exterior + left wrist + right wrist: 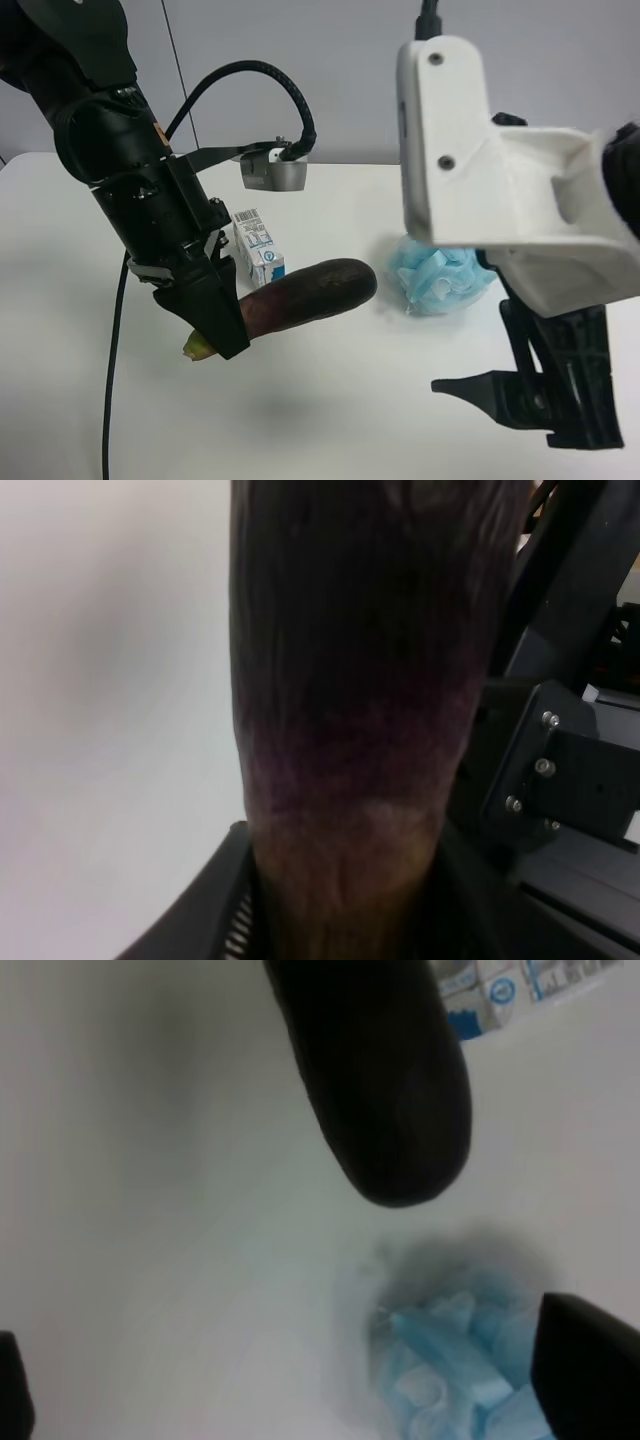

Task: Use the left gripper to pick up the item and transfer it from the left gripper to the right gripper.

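The white-and-blue carton (258,250) carries a barcode and blue print, yet no word or number there is legible.

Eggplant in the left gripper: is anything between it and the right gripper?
Nothing visible. The eggplant points its free end at the open right gripper across empty air; the bath puff lies lower, on the table.
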Tool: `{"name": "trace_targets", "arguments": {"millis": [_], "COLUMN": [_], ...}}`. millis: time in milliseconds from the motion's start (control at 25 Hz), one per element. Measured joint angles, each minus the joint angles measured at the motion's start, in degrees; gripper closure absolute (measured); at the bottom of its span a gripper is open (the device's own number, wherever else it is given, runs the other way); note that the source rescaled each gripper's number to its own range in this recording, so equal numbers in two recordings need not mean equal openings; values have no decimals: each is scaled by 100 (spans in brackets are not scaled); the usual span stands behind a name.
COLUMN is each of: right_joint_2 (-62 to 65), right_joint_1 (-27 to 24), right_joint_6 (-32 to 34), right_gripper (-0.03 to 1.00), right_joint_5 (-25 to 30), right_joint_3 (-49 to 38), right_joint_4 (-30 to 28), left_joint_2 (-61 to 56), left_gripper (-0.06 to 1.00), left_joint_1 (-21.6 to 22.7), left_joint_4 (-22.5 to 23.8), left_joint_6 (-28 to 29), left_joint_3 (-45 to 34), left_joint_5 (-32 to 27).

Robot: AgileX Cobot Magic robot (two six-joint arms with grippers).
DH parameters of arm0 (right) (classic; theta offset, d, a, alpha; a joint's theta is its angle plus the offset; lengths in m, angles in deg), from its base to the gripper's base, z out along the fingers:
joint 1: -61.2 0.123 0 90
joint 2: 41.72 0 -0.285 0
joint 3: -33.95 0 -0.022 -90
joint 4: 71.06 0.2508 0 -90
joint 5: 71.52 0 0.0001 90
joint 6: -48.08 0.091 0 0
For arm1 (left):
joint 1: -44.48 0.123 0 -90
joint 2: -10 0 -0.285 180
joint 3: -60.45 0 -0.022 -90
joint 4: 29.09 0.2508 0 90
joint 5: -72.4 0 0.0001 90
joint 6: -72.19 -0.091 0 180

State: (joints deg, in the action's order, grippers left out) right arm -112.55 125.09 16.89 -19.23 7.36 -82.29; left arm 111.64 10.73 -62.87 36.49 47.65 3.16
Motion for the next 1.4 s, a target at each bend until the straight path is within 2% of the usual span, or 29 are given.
{"name": "trace_targets", "arguments": {"millis": [280, 600, 1000, 1400], "right_joint_2": [-407, -732, -1051, -1531], "right_joint_1": [588, 729, 729, 729], "right_joint_6": [-5, -11, -16, -16], "right_gripper": [-3, -3, -3, -3], "right_joint_5": [-270, -531, -697, -1172], "right_joint_3": [8, 8, 8, 8], "right_joint_4": [-1035, -1223, -1457, -1802], "left_joint_2": [0, 0, 0, -15], "left_gripper": [94, 94, 94, 94], "left_joint_1": [0, 0, 0, 0], "left_joint_4": [0, -17, -312, -497], "left_joint_6": [0, 0, -5, -5], "left_joint_3": [0, 0, 0, 0], "left_joint_5": [0, 0, -6, -6]}}
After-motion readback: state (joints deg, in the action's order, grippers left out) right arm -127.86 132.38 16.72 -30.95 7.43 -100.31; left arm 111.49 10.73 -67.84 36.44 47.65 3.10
